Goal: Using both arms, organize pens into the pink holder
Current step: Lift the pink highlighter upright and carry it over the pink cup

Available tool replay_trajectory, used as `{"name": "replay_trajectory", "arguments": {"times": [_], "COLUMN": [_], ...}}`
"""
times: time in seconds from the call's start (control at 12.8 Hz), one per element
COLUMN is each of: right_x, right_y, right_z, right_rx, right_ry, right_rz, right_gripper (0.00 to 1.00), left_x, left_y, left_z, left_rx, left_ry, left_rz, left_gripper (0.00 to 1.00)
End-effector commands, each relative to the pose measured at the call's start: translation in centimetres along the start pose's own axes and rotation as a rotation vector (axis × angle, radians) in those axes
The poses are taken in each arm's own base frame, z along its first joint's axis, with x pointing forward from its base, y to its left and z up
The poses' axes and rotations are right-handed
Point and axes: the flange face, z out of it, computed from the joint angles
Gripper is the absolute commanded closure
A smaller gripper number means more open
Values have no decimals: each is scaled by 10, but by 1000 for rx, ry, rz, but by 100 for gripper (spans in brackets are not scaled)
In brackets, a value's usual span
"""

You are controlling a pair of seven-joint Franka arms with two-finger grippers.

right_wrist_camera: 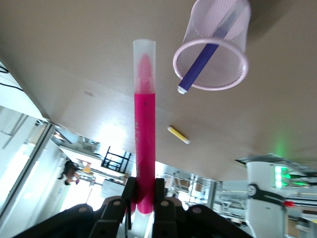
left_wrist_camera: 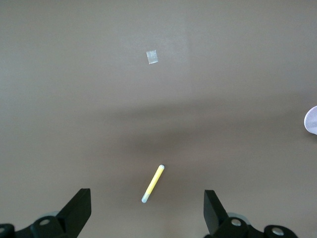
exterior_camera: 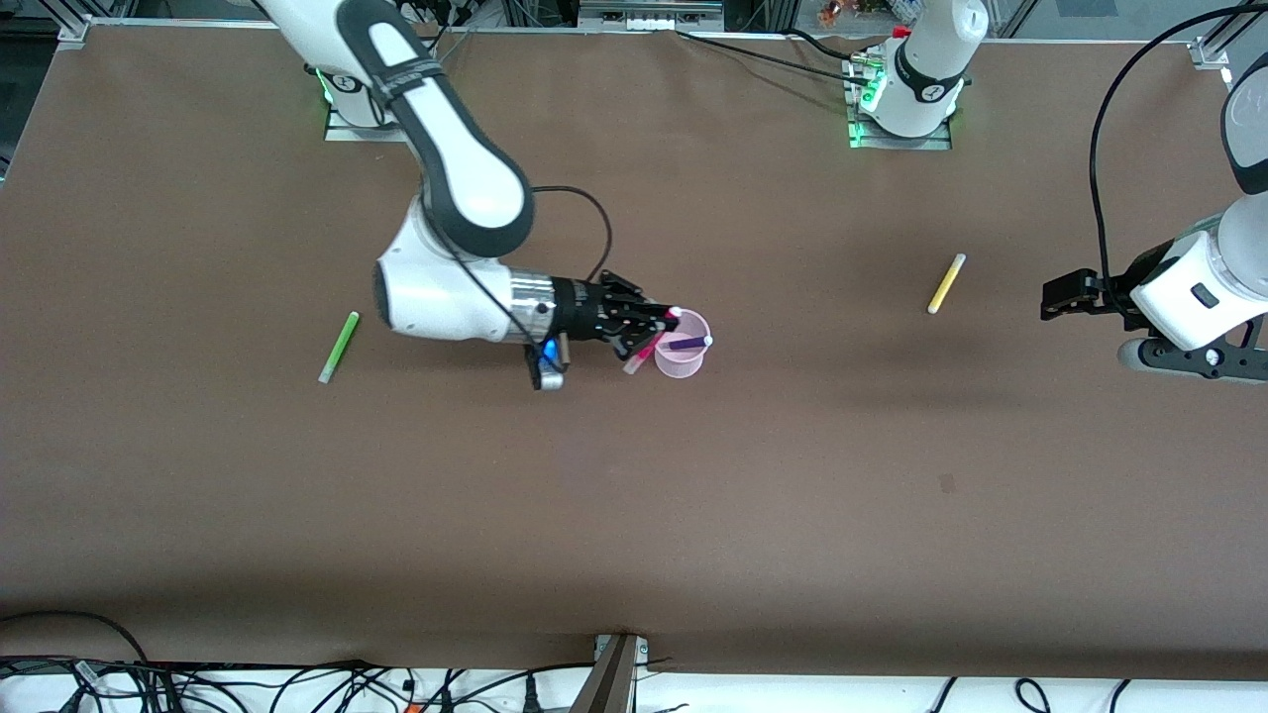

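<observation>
My right gripper [exterior_camera: 659, 332] is shut on the magenta-pink pen [exterior_camera: 642, 356] and holds it tilted right beside the rim of the pink holder [exterior_camera: 682, 368]. In the right wrist view the pen [right_wrist_camera: 144, 134] sticks out from the gripper [right_wrist_camera: 144, 191], with the holder [right_wrist_camera: 237, 29] next to its pale tip. The dark purple pen [exterior_camera: 686, 343] leans inside the holder and also shows there in the right wrist view [right_wrist_camera: 200, 64]. The green pen [exterior_camera: 339, 347] lies toward the right arm's end. The yellow pen [exterior_camera: 946, 283] lies toward the left arm's end. My left gripper [exterior_camera: 1055, 295] hovers open and empty near the yellow pen [left_wrist_camera: 152, 184].
A small pale tape patch [left_wrist_camera: 153, 57] and a dark spot [exterior_camera: 947, 483] mark the brown table. Cables [exterior_camera: 297, 683] lie along the table edge nearest the front camera. The arm bases [exterior_camera: 906, 99] stand at the farthest edge.
</observation>
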Motion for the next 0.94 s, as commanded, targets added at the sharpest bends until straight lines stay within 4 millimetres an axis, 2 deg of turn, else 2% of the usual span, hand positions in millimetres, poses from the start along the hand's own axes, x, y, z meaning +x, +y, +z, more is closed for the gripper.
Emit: {"name": "replay_trajectory", "arguments": {"times": [0.0, 0.39, 0.86], "right_x": [-11, -17, -1], "right_y": [3, 25, 62], "right_z": [28, 59, 87], "right_rx": [69, 78, 14], "right_ry": [-19, -38, 10], "right_rz": [61, 116, 25], "right_gripper": [100, 100, 100], "left_x": [0, 0, 0], "left_y": [3, 2, 2], "left_z": [0, 0, 0], "left_rx": [24, 24, 24], "left_ry": [7, 7, 7], "left_rz": [10, 10, 10], "left_gripper": [0, 0, 0]}}
